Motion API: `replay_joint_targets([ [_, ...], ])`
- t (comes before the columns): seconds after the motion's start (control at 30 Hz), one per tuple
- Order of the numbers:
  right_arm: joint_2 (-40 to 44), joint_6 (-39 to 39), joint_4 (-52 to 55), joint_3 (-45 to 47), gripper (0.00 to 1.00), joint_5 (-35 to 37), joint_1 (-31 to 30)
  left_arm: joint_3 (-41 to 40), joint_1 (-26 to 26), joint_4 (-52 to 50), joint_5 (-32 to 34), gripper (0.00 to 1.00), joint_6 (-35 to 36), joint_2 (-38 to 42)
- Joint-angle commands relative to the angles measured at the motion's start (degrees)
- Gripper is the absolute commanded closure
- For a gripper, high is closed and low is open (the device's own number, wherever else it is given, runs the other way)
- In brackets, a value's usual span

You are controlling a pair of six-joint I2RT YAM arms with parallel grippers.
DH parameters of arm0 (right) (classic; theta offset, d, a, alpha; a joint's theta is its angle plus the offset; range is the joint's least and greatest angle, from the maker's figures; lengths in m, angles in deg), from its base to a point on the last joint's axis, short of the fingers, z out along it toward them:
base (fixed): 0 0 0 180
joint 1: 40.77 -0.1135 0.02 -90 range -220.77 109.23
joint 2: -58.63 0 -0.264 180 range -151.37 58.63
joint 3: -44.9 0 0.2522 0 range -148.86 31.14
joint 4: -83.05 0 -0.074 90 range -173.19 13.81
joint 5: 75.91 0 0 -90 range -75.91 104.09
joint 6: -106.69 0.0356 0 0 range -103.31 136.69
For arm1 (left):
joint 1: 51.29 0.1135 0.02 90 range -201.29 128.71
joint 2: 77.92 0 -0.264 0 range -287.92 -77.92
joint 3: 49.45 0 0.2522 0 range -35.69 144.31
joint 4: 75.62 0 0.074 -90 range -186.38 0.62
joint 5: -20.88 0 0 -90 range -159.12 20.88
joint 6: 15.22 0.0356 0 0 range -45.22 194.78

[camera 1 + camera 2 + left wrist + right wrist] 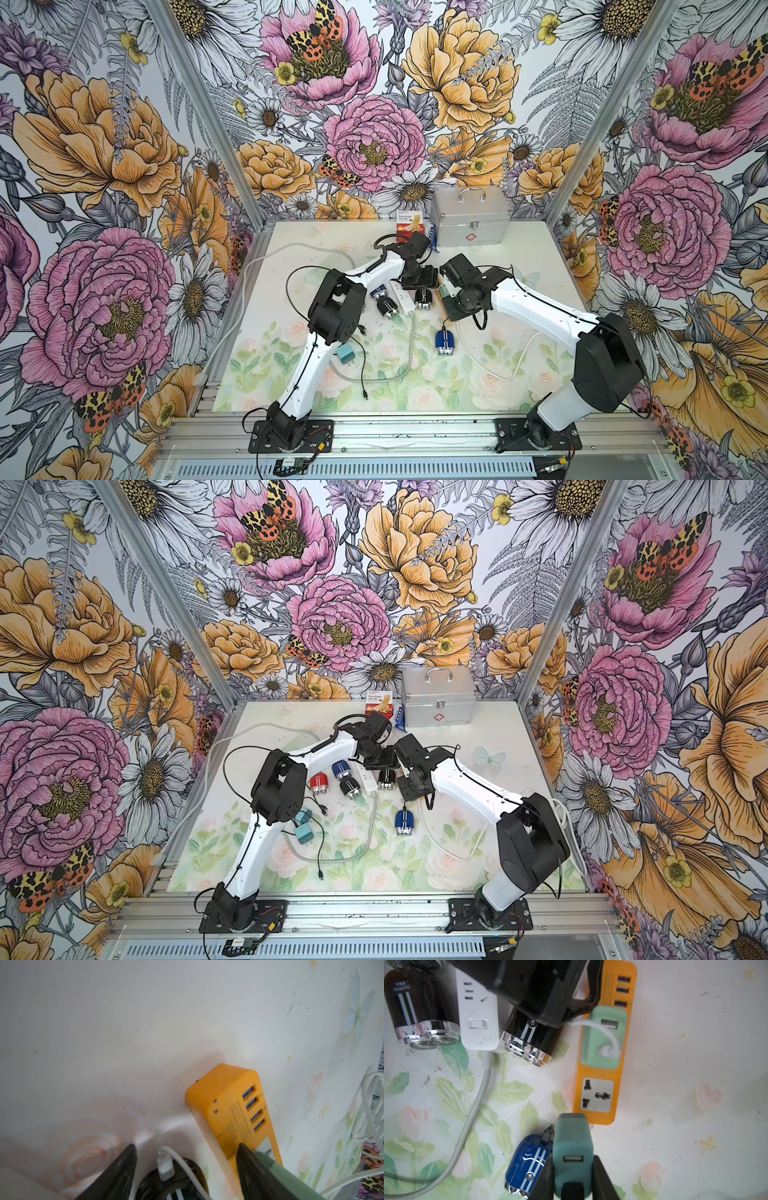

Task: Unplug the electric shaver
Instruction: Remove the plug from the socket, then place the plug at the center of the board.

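Orange power strip [596, 1095]: flat on the flowered table [695, 1043]; mint adapter [604, 1047] seated in one socket, the next socket bare, blue USB ports at the other end.
Black shaver [529, 1039]: task item; on its side between the white power strip [477, 1012] and the orange power strip, just beside both; chrome heads toward the robot's base; partly covered by the left wrist in both top views.
White cable [607, 1033]: from the mint adapter's USB port to the tail of the black shaver; plug [165, 1165] seated in the shaver body, not yet pulled.
Left gripper [187, 1147]: jaws apart, fingers [124, 1167] standing either side of the plug end of the black shaver, a gap on each side; nothing held.
Right gripper [573, 1160]: clamped on a teal adapter [572, 1136], USB port facing the wrist camera; held at the end of the orange power strip nearest the robot's base; contact with that strip not determinable.
Blue shaver [527, 1165]: on the table just beside the right gripper, dark plug in its tail.
Second black shaver [421, 1007]: on the far side of the white power strip, close against it.
Red shaver [319, 783]: near the left arm's elbow, with a second blue shaver [341, 769] beside it.
Loose adapters [302, 834]: two, teal, beside the left arm, near a loose black cable [318, 854].
Metal case [471, 216]: shut, at the back edge of the table, bandage box [409, 227] beside it.
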Motion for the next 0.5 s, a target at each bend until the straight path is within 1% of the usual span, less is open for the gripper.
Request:
replay_joint_targets([
  [0.0, 0.36, 0.59, -3.01, 0.58, 0.97, -1.42, -0.73, -0.03, 0.12, -3.88, 3.69, 0.22, -0.46, 2.41],
  [0.4, -4.04, -0.80, -3.01, -1.61, 0.95, -2.38, -6.35, -5.99, 1.57, -3.71, 9.99, 0.12, -0.13, 10.46],
  [0.47, -5.05, -0.71, -3.09, -1.71, 0.95, -1.78, -7.42, -7.02, 1.80, -3.69, 10.54, 0.11, -0.16, 11.25],
])
